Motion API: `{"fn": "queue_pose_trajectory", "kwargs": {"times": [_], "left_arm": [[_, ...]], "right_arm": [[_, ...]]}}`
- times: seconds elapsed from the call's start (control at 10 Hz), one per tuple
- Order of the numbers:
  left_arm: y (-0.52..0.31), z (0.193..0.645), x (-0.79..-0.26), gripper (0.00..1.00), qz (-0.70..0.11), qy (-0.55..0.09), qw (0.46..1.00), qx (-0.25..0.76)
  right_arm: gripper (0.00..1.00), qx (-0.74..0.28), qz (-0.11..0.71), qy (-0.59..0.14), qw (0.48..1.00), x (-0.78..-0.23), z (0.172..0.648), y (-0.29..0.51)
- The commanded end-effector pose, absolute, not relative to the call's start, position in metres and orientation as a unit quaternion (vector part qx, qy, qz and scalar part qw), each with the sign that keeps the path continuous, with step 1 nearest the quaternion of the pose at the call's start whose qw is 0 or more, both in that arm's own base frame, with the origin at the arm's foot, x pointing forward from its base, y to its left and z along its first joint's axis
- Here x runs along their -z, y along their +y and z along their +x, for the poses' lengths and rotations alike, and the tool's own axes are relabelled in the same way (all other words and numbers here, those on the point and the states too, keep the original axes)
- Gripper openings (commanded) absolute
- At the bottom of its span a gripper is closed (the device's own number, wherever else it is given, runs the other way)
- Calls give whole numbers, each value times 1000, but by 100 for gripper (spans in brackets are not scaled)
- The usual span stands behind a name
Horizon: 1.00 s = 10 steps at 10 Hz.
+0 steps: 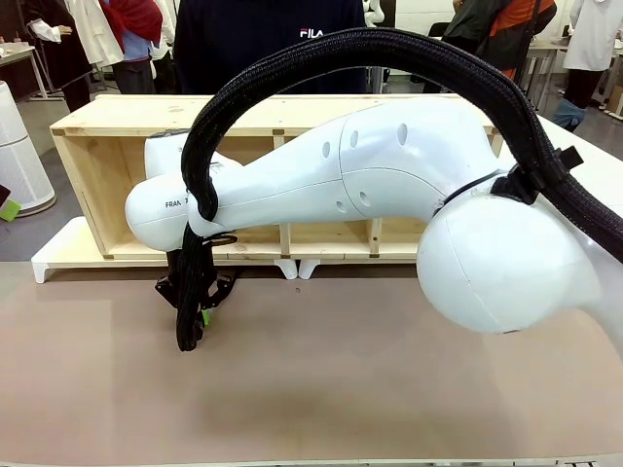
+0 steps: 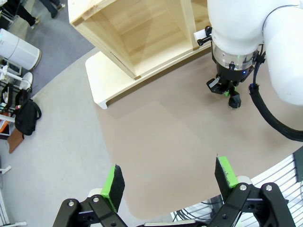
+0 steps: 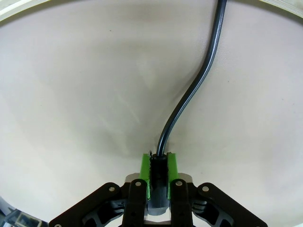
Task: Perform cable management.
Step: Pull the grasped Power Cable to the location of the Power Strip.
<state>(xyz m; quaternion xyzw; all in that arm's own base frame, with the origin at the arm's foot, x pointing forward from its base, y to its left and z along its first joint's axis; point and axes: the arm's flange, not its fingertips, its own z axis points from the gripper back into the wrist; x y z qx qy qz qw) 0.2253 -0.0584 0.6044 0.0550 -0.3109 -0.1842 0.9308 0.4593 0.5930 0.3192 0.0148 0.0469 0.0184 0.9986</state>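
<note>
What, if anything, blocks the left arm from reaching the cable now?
Likely nothing, so probably yes. The left fingers hang open over the table, with nothing between them and the right fingers. Those are shut on the end of the cable, so only the length beyond is free.

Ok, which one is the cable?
Look in front of the long wooden shelf on the table. There the right gripper is shut on the cable: a thin, smooth black cord, unlike the thick ribbed hose arching over the white arm.

Thin black flexible cable (image 3: 191, 92) bends across the brown table (image 3: 71, 94) toward its far edge, chunky end pinched in the right gripper (image 3: 158, 160).
</note>
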Motion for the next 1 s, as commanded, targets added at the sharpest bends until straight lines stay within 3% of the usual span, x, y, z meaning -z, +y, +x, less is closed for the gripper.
{"fn": "queue_pose_trajectory", "kwargs": {"times": [0.0, 0.5, 0.6, 0.9], "left_arm": [[-58, 225, -604, 100, 53, -311, 931, 185], [-58, 225, -604, 100, 53, -311, 931, 185], [-58, 225, -604, 100, 53, -311, 931, 185], [-58, 225, -604, 100, 53, -311, 931, 185]], "right_arm": [[0, -18, 14, 47, 999, -319, 459, 593], [0, -18, 14, 47, 999, -319, 459, 593], [17, -18, 15, 47, 999, -319, 459, 593], [17, -31, 15, 21, 999, -333, 431, 599]]}}
